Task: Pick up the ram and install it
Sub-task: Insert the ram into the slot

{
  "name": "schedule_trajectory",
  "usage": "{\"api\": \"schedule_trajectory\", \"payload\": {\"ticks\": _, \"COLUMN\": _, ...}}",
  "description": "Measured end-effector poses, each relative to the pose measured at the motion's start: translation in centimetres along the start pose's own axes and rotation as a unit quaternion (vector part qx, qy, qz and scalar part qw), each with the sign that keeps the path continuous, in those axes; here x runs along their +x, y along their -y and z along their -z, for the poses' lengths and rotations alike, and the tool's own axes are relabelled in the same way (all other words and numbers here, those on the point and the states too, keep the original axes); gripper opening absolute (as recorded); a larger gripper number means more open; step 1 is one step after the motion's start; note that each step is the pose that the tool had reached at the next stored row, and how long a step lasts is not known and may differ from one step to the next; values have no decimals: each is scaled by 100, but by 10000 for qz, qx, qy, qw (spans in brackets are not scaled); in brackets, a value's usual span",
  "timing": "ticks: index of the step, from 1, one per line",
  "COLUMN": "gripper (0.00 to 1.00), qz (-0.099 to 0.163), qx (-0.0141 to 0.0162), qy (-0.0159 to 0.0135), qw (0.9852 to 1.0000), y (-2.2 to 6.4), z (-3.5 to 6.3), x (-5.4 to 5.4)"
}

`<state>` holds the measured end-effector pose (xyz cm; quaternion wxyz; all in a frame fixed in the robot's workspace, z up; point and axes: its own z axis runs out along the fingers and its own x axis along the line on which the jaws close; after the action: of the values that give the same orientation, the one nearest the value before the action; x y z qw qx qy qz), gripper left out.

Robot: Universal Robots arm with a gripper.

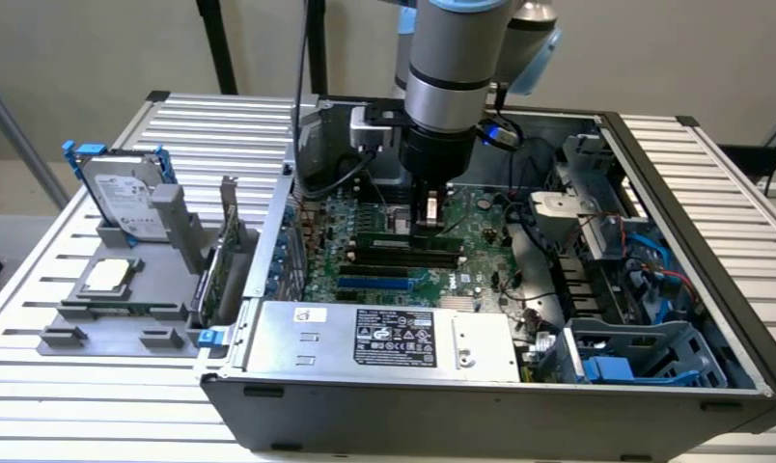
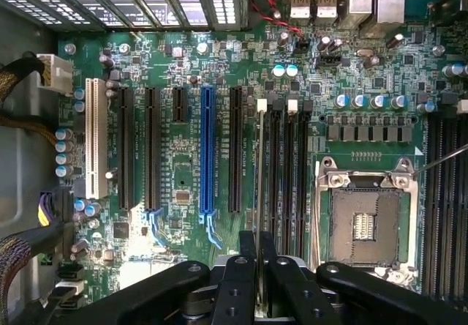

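Observation:
In the wrist view the ram [image 2: 259, 171] shows edge-on as a thin strip running out from between my fingertips. It lines up with the nearest of the black memory slots [image 2: 281, 178], by a white latch [image 2: 262, 106]. My gripper [image 2: 257, 255] is shut on the ram's near end. In the exterior view the gripper [image 1: 429, 228] reaches straight down into the open computer case [image 1: 491, 405], low over the motherboard [image 1: 472, 241]. Beneath it the ram [image 1: 395, 234] stands at the memory slots. Whether it is pressed fully into the slot I cannot tell.
A bare processor socket [image 2: 363, 219] lies beside the memory slots, with a blue slot [image 2: 207, 149] and black expansion slots on the other side. The power supply [image 1: 388, 338] fills the case's near side. Outside, a grey fixture [image 1: 118, 318] holds a hard drive [image 1: 121, 198], a processor chip [image 1: 109, 277] and an upright card [image 1: 221, 265].

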<state>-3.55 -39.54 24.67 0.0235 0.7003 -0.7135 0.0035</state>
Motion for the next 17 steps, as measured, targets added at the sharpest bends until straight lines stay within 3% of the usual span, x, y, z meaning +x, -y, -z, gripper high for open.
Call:
{"api": "schedule_trajectory", "payload": {"ticks": 3, "gripper": 14, "qz": 0, "qx": 1, "qy": -12, "qw": 10000, "y": 1, "z": -24, "x": -8}}
{"api": "schedule_trajectory", "payload": {"ticks": 17, "gripper": 14, "qz": -1, "qx": 1, "qy": -12, "qw": 10000, "y": 1, "z": -92, "x": -39}}
